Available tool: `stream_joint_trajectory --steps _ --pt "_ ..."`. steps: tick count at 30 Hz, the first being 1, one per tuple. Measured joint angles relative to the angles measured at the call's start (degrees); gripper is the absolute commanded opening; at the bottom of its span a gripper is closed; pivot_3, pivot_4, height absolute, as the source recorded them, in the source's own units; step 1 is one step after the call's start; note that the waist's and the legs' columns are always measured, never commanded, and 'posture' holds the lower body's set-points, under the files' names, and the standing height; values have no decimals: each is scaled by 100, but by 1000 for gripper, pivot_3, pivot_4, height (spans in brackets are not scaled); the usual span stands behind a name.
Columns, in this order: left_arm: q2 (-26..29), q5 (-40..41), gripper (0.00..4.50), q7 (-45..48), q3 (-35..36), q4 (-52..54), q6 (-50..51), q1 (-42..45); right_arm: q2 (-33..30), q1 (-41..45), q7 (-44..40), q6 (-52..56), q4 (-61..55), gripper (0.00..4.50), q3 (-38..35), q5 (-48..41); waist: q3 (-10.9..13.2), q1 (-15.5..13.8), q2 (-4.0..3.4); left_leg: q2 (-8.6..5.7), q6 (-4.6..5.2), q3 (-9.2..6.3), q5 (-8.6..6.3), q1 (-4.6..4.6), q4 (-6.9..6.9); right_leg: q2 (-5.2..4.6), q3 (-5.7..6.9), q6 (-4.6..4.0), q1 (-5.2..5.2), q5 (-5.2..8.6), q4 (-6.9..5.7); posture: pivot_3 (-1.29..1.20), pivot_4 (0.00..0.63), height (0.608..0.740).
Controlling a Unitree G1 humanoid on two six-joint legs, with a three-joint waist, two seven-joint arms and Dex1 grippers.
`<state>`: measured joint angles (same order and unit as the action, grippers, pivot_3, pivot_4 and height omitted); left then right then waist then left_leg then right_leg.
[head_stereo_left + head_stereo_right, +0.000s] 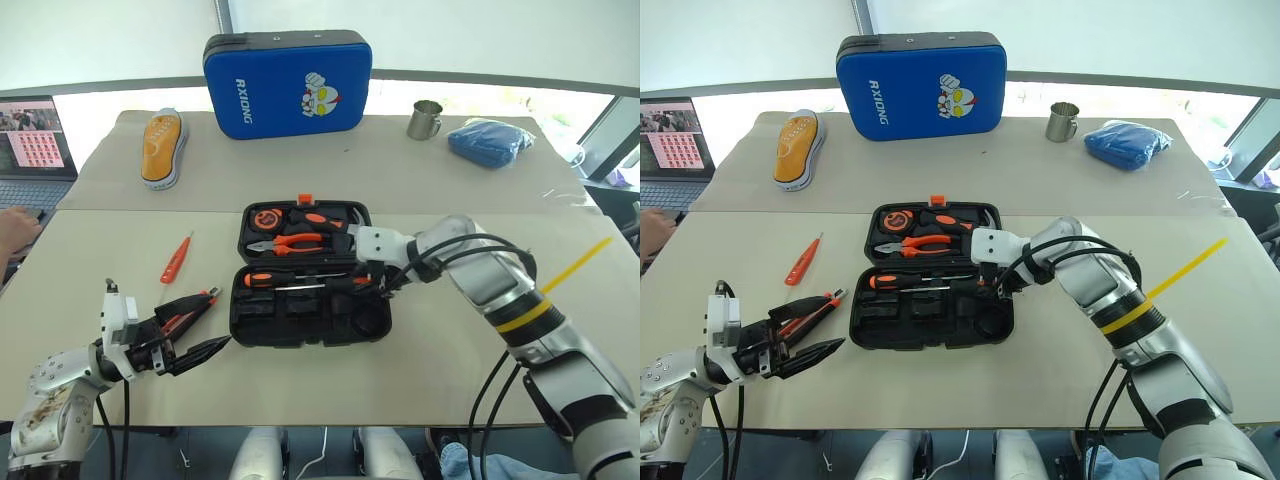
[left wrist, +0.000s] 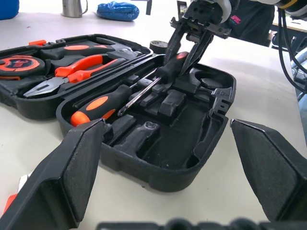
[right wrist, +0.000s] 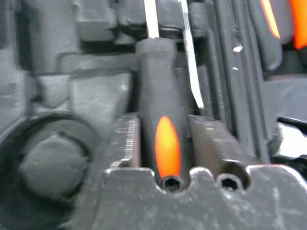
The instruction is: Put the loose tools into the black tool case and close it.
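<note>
Mid-table, the black tool case (image 1: 308, 275) lies open as the right pincer (image 2: 188, 51) straddles a screwdriver (image 3: 162, 129) handle in its slot — whether it still grips, I cannot tell. Left pincer (image 1: 196, 325) spread near the front edge. Rigid, light — best pinched mid-handle.

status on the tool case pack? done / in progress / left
Done: one long screwdriver lies in the open black tool case. In progress: the right gripper straddles the second screwdriver's handle at its slot. Left: the slim red screwdriver and utility knife lie on the table beside the open left gripper; lid not closed.
</note>
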<state>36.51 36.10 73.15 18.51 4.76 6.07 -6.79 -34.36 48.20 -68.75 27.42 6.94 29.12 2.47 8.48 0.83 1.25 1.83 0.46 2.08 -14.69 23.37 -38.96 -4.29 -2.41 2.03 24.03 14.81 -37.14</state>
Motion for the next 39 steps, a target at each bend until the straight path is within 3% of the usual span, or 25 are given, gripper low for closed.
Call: stream_joint_trajectory --steps 2,6,9,18,39 --pt "0 -2 4500 -21 -9 2 1 -6 -138 51 -291 -279 21 3897 -60 -64 0 -2 0 -3 0 1 0 5 1 -3 0 0 5 0 2 0 150 740" --pt "-11 -8 4500 -91 -14 5 1 -67 -318 176 -1027 -364 -13 3897 -297 -561 2 -4 2 -1 1 0 0 5 1 -4 1 0 3 0 4 0 150 740" --pt "-49 -21 4500 -130 -65 11 -1 -80 -15 130 -1030 -448 21 3237 -810 -1054 1 11 3 5 0 -1 0 -3 2 2 1 -4 0 -2 2 0 150 740" --pt "-50 -20 4500 -224 -113 11 18 -31 790 -518 -535 -1443 838 121 -1095 -1240 1 1 5 1 -3 3 2 0 0 -4 1 -4 1 -4 -1 0 150 740" --pt "299 -10 4500 -440 252 208 70 -321 1183 -539 -209 -3015 1915 56 -931 -521 -6 61 13 10 -3 5 1 -33 11 4 0 -9 -17 -6 -4 0 150 740"
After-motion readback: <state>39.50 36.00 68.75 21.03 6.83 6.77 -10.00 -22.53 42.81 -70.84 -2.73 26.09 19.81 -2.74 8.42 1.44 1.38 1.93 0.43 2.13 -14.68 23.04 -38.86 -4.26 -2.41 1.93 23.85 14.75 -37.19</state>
